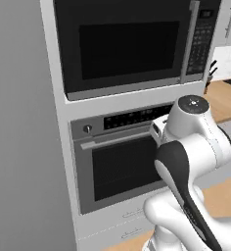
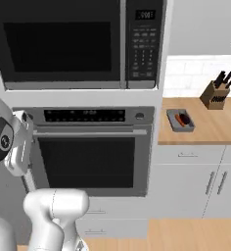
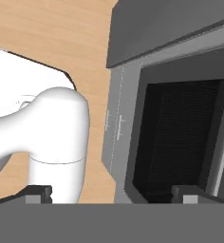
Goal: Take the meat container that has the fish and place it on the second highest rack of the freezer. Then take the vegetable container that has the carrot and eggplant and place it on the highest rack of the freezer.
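Gripper (image 3: 112, 195) stands wide and unloaded facing your wall oven (image 2: 90, 152); the carrot-and-eggplant container (image 2: 180, 120) lies rightward, near the wooden counter's (image 2: 210, 128) left edge.

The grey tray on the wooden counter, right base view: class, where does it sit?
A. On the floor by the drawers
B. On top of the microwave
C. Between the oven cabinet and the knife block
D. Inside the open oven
C: the grey tray rests on the wooden counter, right of the oven and left of the knife block.
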